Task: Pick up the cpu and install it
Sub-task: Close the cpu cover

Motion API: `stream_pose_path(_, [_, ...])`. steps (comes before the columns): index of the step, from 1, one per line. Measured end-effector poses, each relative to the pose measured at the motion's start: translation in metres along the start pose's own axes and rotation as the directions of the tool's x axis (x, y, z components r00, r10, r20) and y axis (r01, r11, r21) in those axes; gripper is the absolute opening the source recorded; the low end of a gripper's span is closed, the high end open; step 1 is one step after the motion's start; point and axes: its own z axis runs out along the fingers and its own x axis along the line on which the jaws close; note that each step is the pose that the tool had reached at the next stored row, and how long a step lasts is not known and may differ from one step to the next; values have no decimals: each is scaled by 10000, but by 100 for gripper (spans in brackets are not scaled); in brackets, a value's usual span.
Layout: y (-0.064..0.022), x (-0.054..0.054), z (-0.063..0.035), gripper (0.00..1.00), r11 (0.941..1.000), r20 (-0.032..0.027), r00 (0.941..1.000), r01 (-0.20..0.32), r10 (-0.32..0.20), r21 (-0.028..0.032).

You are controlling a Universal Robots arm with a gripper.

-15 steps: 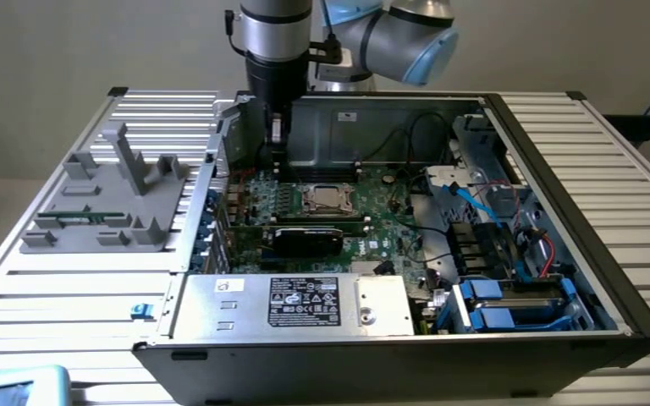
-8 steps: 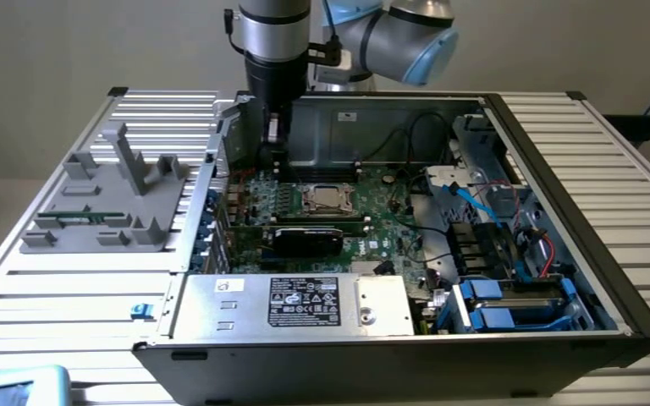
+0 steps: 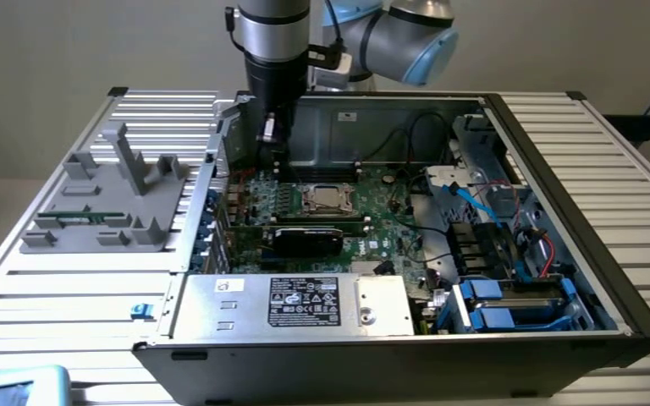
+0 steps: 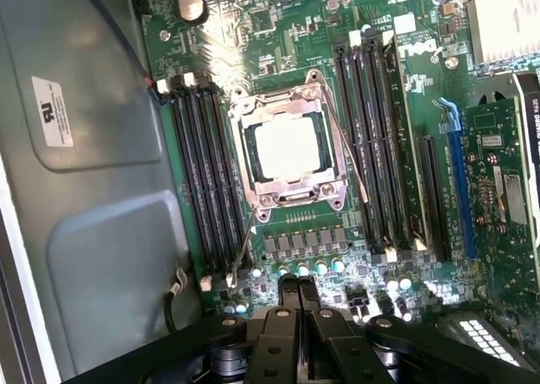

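Cpu (image 4: 289, 145) in the socket frame (image 4: 295, 197), well clear of the empty hand (image 4: 299, 284), fingers (image 4: 289, 295) together.

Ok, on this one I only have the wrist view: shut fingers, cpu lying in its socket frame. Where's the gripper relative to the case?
Observer: Inside it. The gripper hangs down into the open case, over the board, on the exterior view's left of the cpu.
Operator: Anything on the table outside?
Observer: A grey fixture stands on the slatted table, on the exterior view's left of the case.
Operator: And the case's near edge?
Observer: A silver box with a white label lies along it.
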Motion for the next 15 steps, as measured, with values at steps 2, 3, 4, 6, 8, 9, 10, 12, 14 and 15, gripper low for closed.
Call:
stream_pose_path(2, [0,0,0,12,9997,-7,9997,-246,246,0])
stream_pose_path(3, [-1,-1,0,12,9994,-5,9994,-348,348,20])
stream_pose_path(4, [-2,-1,0,12,9990,1,9991,-436,436,55])
stream_pose_path(6, [-7,-3,0,12,9988,15,9988,-485,485,117])
stream_pose_path(8, [-6,-4,0,12,9987,14,9988,-494,494,117])
stream_pose_path(9, [-6,-4,0,12,9984,11,9984,-560,560,110])
stream_pose_path(10, [-5,-3,0,12,9976,5,9977,-678,678,99])
stream_pose_path(12, [-6,-4,0,12,9955,-10,9955,-949,949,73])
stream_pose_path(14, [-6,-4,1,12,9917,-28,9917,-1282,1282,42])
stream_pose_path(15, [-5,-4,1,12,9895,-37,9895,-1446,1446,27])
